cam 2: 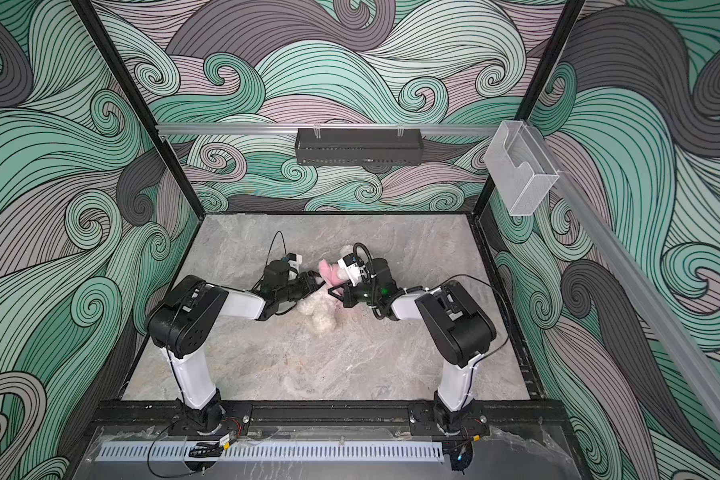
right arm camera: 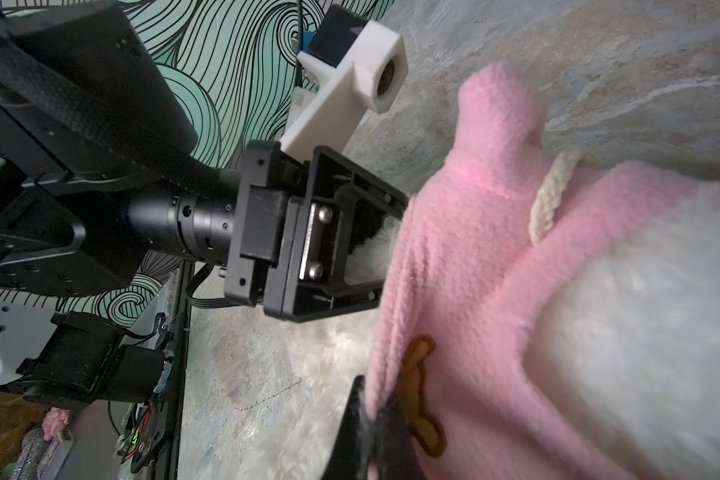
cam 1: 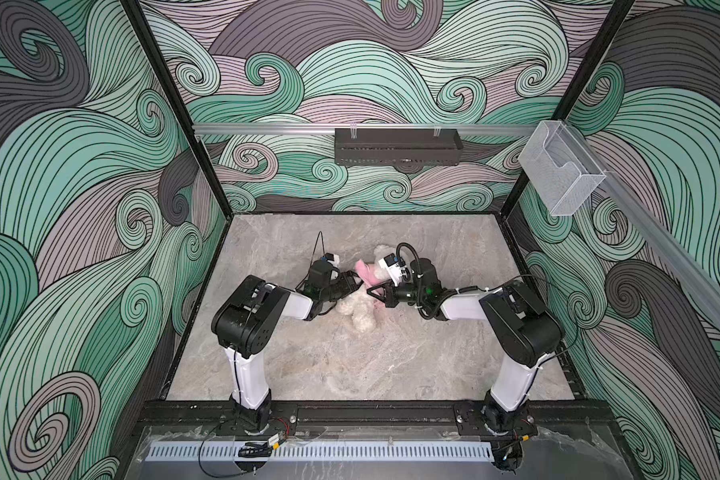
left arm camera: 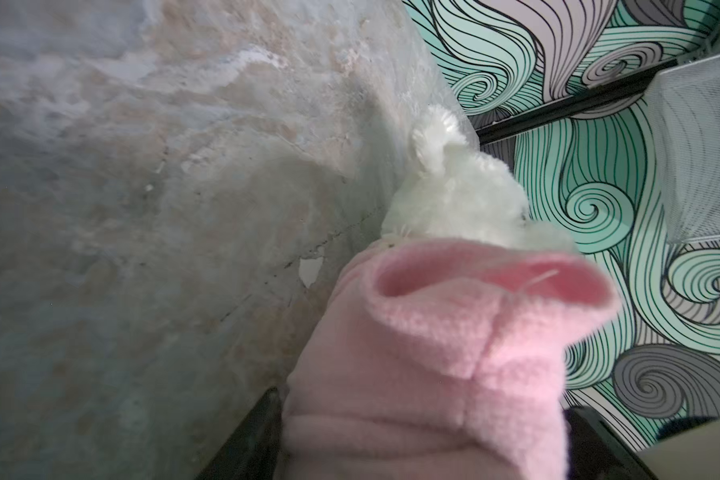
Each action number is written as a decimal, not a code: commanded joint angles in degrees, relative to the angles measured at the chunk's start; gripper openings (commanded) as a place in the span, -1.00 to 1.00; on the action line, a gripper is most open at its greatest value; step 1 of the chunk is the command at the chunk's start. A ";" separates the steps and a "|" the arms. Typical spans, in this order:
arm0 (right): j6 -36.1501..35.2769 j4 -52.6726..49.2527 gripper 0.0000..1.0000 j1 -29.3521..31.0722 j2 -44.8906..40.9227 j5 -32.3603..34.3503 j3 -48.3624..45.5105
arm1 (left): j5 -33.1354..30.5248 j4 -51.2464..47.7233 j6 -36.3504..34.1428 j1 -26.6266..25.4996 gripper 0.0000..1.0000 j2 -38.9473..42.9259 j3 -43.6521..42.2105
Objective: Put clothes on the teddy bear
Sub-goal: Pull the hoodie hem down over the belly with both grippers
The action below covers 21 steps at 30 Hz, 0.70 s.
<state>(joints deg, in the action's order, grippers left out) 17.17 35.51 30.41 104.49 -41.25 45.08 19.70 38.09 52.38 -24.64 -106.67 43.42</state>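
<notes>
Left wrist view — pink shirt (left arm camera: 454, 353) hides most of teddy bear (left arm camera: 454, 199).

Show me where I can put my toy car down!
The widest bare patch of the table lies in front, between the front rail and the teddy bear. Another bare strip runs along the back wall, behind the bear. The middle is crowded: the left gripper and right gripper meet there at the bear's pink shirt.
</notes>
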 commanded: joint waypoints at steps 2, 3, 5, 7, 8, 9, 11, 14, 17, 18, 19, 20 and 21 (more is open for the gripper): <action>-0.83 -2.50 -1.00 2.00 -1.57 -4.80 -3.67 | -17.99 -3.52 4.27 4.12 0.15 1.56 0.08; -0.80 -1.84 -1.00 2.10 -1.59 -4.62 -3.85 | -19.18 -3.33 4.99 4.11 0.15 1.65 -0.67; -1.22 -1.25 -1.00 2.52 -1.25 -4.39 -4.03 | -21.02 -2.66 5.95 4.31 0.15 1.74 -1.81; -1.91 -1.23 -1.00 2.86 -0.89 -4.29 -4.43 | -21.29 -4.09 6.38 4.63 0.12 1.90 -1.80; -2.22 -1.12 -1.00 2.81 -0.77 -4.18 -4.79 | -21.66 -5.19 6.48 4.67 0.10 2.17 -1.68; -2.52 -0.82 -1.00 2.83 -0.72 -3.94 -5.23 | -22.39 -6.36 6.86 4.75 0.07 2.55 -1.74; -3.81 -1.36 -1.00 2.80 -1.19 -2.69 -6.24 | -23.84 -7.13 7.65 4.84 0.03 3.28 -2.44; -6.03 -3.83 -1.00 2.64 -1.79 -0.23 -6.32 | -23.28 -8.22 7.78 4.96 0.02 4.06 -2.73; -6.30 -6.15 -1.00 2.78 -1.53 4.94 -5.12 | -18.18 -8.79 4.64 4.29 0.08 4.54 -2.04; -6.54 -7.80 -1.00 2.79 -1.32 7.33 -4.36 | -16.29 -8.96 3.36 3.70 0.13 4.93 -2.01; -6.70 -9.19 -1.00 2.75 -1.31 9.51 -3.61 | -14.45 -8.78 1.87 2.97 0.17 5.29 -2.19; -7.11 -10.74 -1.00 2.80 -1.38 11.55 -2.84 | -12.85 -9.26 0.63 2.20 0.23 5.86 -2.51; -7.36 -12.11 -1.00 2.79 -1.58 13.44 -2.15 | -11.46 -9.68 -0.23 1.29 0.30 6.70 -2.99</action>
<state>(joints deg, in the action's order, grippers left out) 12.05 35.05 32.86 104.01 -31.75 43.09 15.03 32.01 54.87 -24.69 -102.19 40.84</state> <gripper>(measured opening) 0.048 0.640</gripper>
